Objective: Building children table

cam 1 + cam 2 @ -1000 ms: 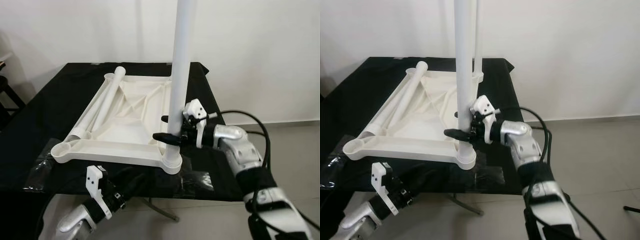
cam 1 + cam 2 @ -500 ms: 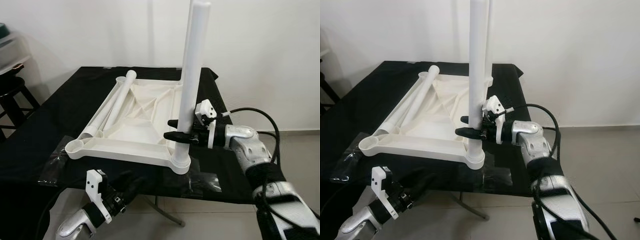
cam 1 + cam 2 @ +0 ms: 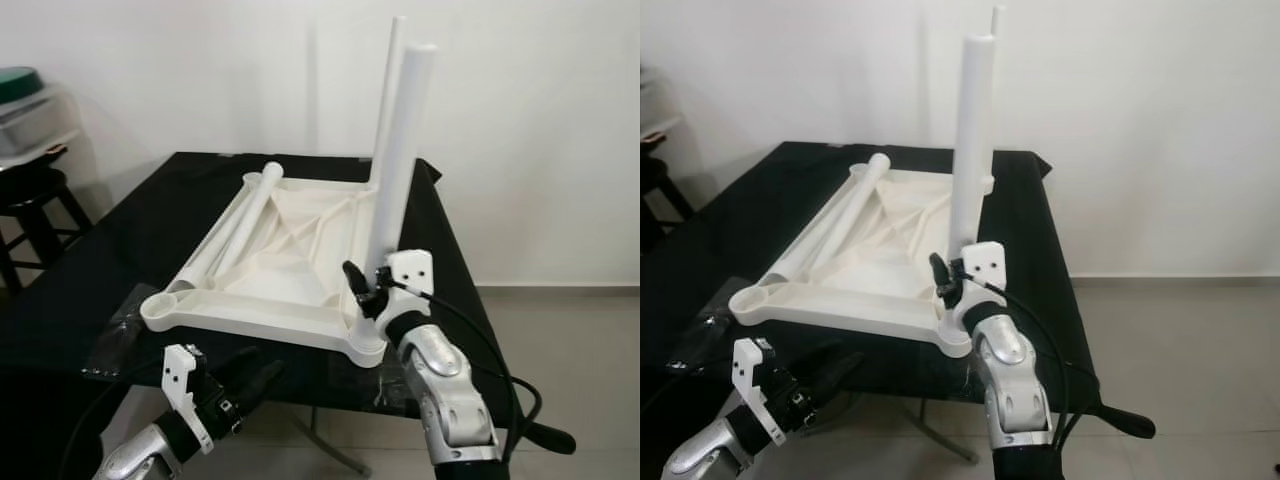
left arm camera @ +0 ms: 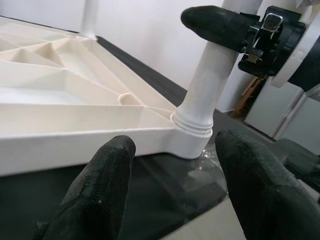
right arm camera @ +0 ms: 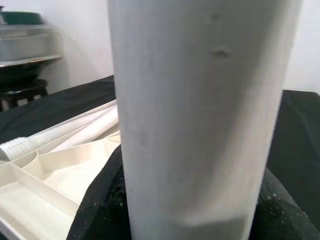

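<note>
Far left of the frame: a dark stool (image 3: 35, 190) with a green-lidded box (image 3: 25, 90) above it. Lower left: left pincer (image 3: 245, 380), below the desk's near edge, fingers spread wide and holding nothing; in the left wrist view, two black fingertips (image 4: 107, 170) apart, aimed at the near right corner socket. Centre: a desk draped in black cloth (image 3: 110, 240), carrying a white tabletop (image 3: 290, 270) laid upside down, ribs showing. Along its left side, two loose legs (image 3: 235, 225) lying flat, side by side. Under the near edge of the tabletop, clear plastic wrap (image 3: 115, 335) on the cloth. Right of centre: one leg (image 3: 400, 150) standing upright in the near right corner socket, another thinner-looking upright leg (image 3: 388, 90) behind it at the far right corner. Right pincer (image 3: 365, 290) closed around the near upright leg just above the socket, one black finger visible on its left side; in the right wrist view, the leg (image 5: 200, 115) close up with black pads pressed on both sides. Lower right: grey tiled floor (image 3: 570, 350), white wall (image 3: 540, 120) behind.
</note>
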{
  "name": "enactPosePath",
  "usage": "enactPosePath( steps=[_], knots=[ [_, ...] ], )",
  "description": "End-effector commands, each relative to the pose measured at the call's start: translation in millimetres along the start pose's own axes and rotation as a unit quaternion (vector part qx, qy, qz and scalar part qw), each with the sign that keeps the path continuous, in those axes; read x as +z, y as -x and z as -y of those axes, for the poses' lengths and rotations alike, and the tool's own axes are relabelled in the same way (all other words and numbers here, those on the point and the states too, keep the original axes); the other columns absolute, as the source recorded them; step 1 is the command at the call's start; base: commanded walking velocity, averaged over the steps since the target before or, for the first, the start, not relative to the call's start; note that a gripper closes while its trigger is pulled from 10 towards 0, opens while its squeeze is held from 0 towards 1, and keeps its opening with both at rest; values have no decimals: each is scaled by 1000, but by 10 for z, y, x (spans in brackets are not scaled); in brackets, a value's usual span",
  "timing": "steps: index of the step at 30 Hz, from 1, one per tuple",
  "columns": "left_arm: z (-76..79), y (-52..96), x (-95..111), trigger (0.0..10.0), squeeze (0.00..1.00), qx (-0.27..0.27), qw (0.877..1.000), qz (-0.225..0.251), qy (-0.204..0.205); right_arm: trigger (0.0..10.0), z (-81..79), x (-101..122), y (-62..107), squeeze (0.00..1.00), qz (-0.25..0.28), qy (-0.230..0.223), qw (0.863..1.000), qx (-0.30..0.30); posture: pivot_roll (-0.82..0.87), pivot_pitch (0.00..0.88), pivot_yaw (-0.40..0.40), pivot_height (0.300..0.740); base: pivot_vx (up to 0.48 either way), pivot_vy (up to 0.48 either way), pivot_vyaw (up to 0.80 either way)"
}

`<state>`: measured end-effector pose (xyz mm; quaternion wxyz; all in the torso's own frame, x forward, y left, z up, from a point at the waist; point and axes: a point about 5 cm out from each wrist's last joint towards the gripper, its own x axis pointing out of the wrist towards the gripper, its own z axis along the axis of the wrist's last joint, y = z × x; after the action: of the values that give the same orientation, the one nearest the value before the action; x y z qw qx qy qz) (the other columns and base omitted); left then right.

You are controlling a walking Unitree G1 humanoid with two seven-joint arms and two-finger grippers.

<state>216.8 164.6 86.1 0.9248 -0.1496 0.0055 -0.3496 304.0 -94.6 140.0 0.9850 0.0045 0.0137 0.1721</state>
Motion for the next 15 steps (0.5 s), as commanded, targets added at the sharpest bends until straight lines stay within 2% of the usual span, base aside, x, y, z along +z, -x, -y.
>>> enactPosePath(
  steps=[1,2,3,5,9,11,12,13,14,15],
  knots=[
    [-15,-16,-5,10000,0,0,1000,3,4,10000,3,-383,-22,0,-97,-16,995,34,51,0,7,740,0,0,0],
    [-15,-16,-5,10000,0,0,1000,3,4,10000,3,-383,-22,0,-97,-16,995,34,51,0,7,740,0,0,0],
    [-22,-18,0,10000,0,2,1000,3,1,10000,-4,-295,-77,1000,-88,-19,994,57,48,0,12,740,0,0,0],
    [-25,-19,3,10000,0,3,1000,3,-1,10000,-10,-234,-108,1000,-82,-21,994,72,46,0,14,740,0,0,0],
    [2,-45,1,10000,0,3,1000,6,0,10000,41,117,-205,1000,-26,3,986,166,61,0,6,740,0,0,0],
    [1,-50,-1,10000,0,2,1000,6,1,10000,47,158,-208,1000,-18,8,983,184,60,0,8,740,0,0,0],
    [-5,-55,-3,10000,0,1,1000,5,2,10000,71,216,-213,631,-5,28,973,229,61,0,11,740,0,0,0],
    [-9,-57,-4,10000,0,1,1000,4,3,10000,89,253,-213,0,3,42,966,257,61,0,11,740,0,0,0],
    [-9,-57,-4,10000,0,1,1000,4,3,10000,89,253,-213,0,3,42,966,257,61,0,11,740,0,0,0],
    [-15,-62,-4,10000,0,0,1000,3,3,10000,141,296,-223,0,8,60,956,287,54,0,18,740,0,0,0]
  ],
)
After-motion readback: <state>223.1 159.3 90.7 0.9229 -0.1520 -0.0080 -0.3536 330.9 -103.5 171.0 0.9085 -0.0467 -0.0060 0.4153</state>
